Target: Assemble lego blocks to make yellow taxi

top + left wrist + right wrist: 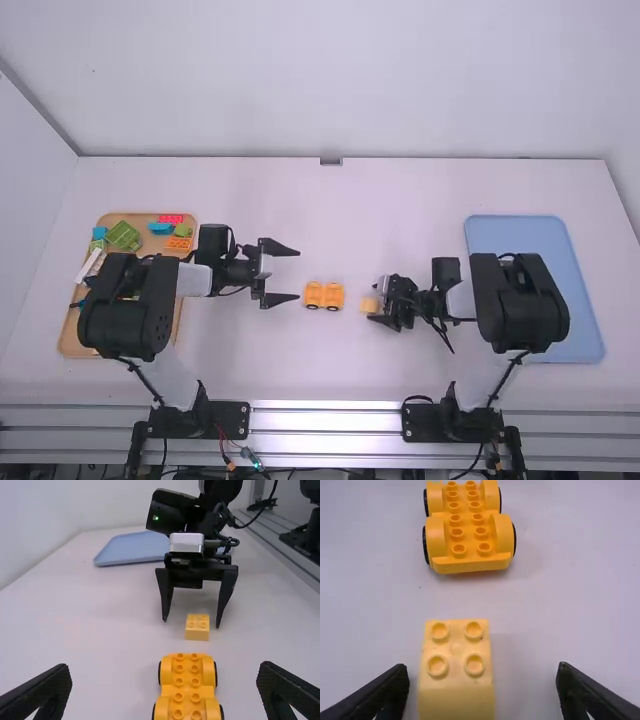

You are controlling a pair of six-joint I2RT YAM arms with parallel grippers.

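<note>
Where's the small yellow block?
In the high view, the small yellow block sits right of the wheeled base, between the open fingers of the right hand.

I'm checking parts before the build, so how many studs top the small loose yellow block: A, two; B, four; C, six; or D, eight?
B, since the small yellow block, between the open fingers of the right gripper, shows two rows of two studs.

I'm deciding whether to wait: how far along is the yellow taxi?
Seemingly early. Done: the wheeled base stands on the table. In hand: nothing gripped; the right pincer is open around the loose yellow block, and the left pincer is open. To do: the block likely goes on the base, whose studs are bare.
</note>
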